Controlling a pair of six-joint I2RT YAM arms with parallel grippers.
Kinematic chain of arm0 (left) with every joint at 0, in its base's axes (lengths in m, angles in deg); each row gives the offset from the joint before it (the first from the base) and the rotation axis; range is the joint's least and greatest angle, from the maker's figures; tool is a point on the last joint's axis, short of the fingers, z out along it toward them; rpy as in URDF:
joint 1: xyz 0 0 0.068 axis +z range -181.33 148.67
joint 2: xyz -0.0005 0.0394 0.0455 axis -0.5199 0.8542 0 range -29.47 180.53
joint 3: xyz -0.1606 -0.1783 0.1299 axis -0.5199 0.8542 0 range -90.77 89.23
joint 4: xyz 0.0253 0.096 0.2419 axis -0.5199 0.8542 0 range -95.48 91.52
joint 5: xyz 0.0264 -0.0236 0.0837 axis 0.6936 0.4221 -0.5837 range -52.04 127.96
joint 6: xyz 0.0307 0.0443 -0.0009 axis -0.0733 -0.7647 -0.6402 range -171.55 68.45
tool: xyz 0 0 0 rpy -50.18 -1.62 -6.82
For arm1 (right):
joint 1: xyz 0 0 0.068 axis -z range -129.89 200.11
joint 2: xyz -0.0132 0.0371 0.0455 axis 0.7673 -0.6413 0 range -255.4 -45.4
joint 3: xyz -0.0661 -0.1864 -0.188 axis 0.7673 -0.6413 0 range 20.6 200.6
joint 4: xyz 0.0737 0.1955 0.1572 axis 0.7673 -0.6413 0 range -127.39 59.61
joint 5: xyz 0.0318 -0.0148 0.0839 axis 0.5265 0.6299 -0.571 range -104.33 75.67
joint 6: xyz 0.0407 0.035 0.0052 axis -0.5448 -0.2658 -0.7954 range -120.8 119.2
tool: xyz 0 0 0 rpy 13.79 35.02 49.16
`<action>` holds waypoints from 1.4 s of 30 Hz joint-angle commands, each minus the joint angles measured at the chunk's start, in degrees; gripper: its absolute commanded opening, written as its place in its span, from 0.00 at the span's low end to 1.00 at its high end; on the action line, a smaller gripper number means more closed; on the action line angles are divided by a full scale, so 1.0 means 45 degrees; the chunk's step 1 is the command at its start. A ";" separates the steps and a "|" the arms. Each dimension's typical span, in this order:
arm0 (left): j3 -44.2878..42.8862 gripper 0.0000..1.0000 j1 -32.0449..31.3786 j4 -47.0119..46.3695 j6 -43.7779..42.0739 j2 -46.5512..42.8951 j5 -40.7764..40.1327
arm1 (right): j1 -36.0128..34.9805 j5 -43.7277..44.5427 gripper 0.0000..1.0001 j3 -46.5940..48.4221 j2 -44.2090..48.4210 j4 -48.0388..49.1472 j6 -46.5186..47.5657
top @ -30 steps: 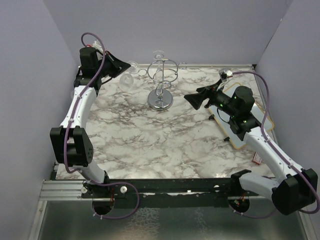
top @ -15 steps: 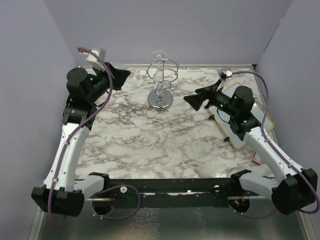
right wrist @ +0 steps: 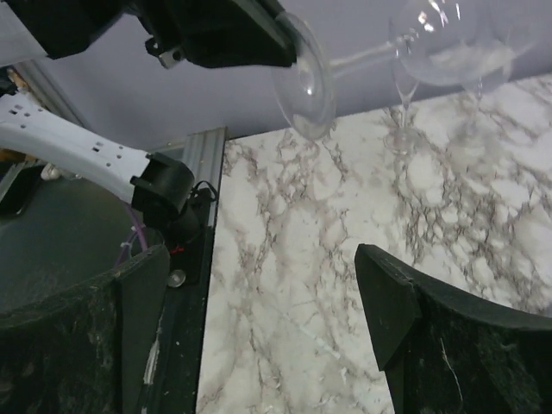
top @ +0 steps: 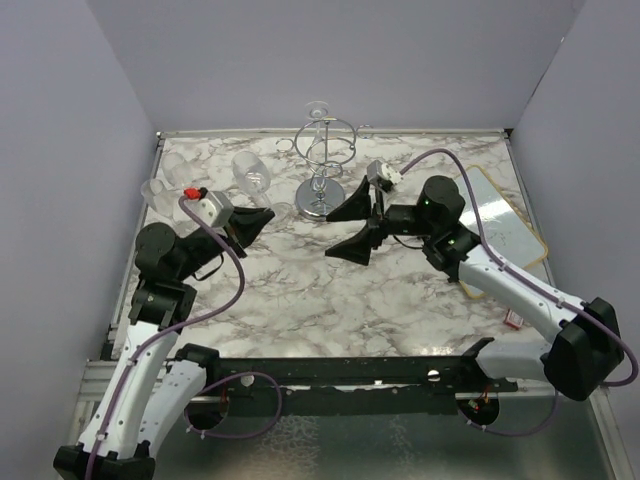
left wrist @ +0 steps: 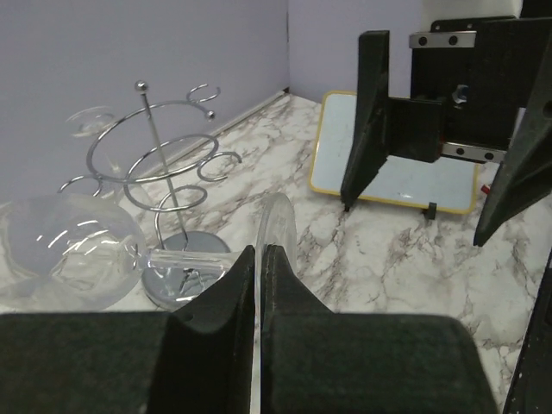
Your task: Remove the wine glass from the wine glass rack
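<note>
My left gripper [top: 262, 217] is shut on the round foot of a clear wine glass [top: 252, 172], held on its side above the marble table, left of the wine glass rack [top: 325, 150]. In the left wrist view the foot [left wrist: 278, 226] stands edge-on between my closed fingertips [left wrist: 260, 255]. The stem runs left to the bowl [left wrist: 69, 250], with the chrome rack [left wrist: 164, 164] behind. My right gripper [top: 345, 226] is open, its fingers pointing at the left gripper a short way off. The right wrist view shows the glass [right wrist: 306, 78] above and beyond that open gripper [right wrist: 261, 252].
Another glass foot [top: 318, 108] shows at the back of the rack. A yellow-rimmed white board [top: 505, 225] lies at the right. Some clear glassware [top: 158, 190], hard to make out, sits near the table's left edge. The rack's mirrored base [top: 322, 198] stands just behind both grippers.
The left arm has drawn back from beside the rack towards the near left, carrying the glass. The right arm has swung in from the right to the table's middle, facing the left gripper.
</note>
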 commanded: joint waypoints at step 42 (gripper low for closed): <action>0.0520 0.60 -0.0984 -0.0134 0.0399 -0.2353 0.1047 | -0.2420 0.0218 0.01 0.0666 -0.3520 0.8301 0.0741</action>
